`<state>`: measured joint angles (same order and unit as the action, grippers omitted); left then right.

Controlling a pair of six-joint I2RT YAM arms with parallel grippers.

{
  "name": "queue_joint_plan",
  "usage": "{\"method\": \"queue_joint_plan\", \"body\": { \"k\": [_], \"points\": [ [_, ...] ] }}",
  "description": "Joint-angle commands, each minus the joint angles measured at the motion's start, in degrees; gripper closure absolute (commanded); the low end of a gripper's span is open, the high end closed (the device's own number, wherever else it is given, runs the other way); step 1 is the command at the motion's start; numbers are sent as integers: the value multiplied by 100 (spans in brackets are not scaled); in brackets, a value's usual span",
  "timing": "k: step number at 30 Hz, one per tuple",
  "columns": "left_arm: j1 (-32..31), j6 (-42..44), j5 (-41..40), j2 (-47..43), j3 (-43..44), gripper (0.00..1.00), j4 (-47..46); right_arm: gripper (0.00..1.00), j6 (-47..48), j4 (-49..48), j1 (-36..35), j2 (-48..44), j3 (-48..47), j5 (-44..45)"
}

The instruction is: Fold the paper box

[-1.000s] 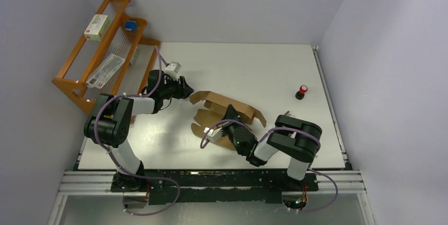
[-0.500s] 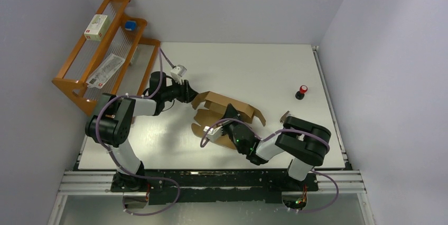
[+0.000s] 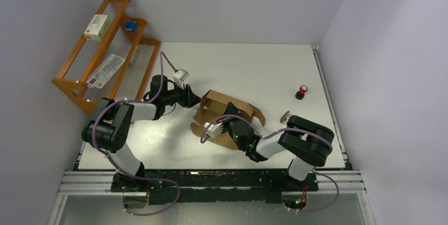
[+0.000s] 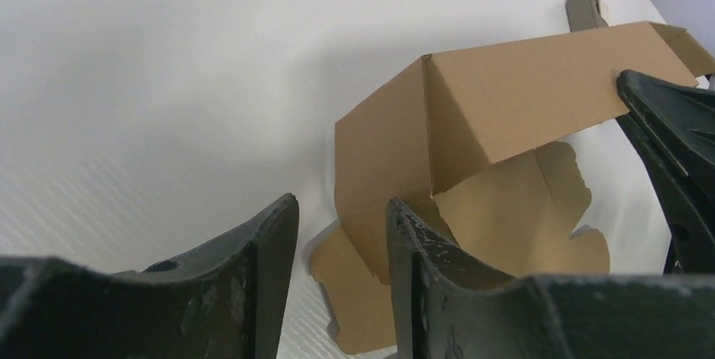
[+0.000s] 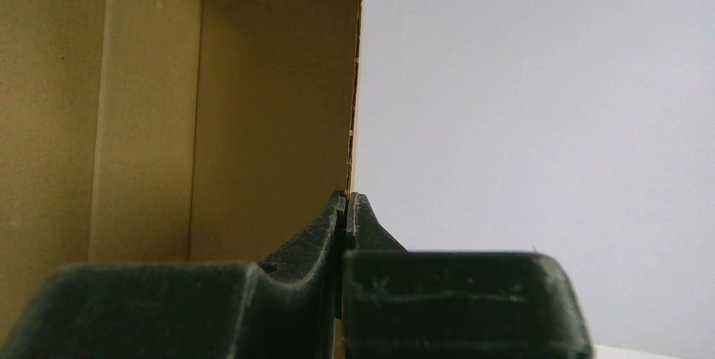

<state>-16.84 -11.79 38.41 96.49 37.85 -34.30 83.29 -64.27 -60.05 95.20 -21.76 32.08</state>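
Note:
The paper box (image 3: 224, 114) is brown corrugated cardboard, partly raised, with walls standing and flaps spread on the white table. In the left wrist view the box (image 4: 472, 123) shows a folded corner with flat flaps below. My left gripper (image 3: 194, 99) is open and empty, just left of the box's left corner; its gap (image 4: 341, 207) faces that corner. My right gripper (image 3: 231, 113) is shut on a wall edge of the paper box; in the right wrist view the jaws (image 5: 346, 203) pinch the thin cardboard edge, the box inside (image 5: 169, 123) to their left.
A wooden rack (image 3: 108, 45) stands at the back left with a small white labelled box (image 3: 97, 27), a blue thing (image 3: 129, 25) and a flat packet (image 3: 107, 69). A small red-topped knob (image 3: 301, 92) sits at the right. The table edge (image 3: 322, 87) runs on the right.
My left gripper has moved right, up to the box's left corner. The right gripper has stayed in place on the box wall; the right arm's elbow has shifted right.

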Motion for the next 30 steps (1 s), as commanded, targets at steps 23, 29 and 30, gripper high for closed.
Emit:
{"method": "queue_joint_plan", "body": {
  "k": [23,29,30],
  "points": [
    [-352,43,157,102,-191,53,-717,100,-86,730,111,-89,-227,-139],
    [-456,75,57,189,-242,53,-908,100,-125,849,91,-82,-260,-132],
    [-479,80,23,199,-243,53,-930,100,-131,898,95,-65,-274,-131]
  ]
}}
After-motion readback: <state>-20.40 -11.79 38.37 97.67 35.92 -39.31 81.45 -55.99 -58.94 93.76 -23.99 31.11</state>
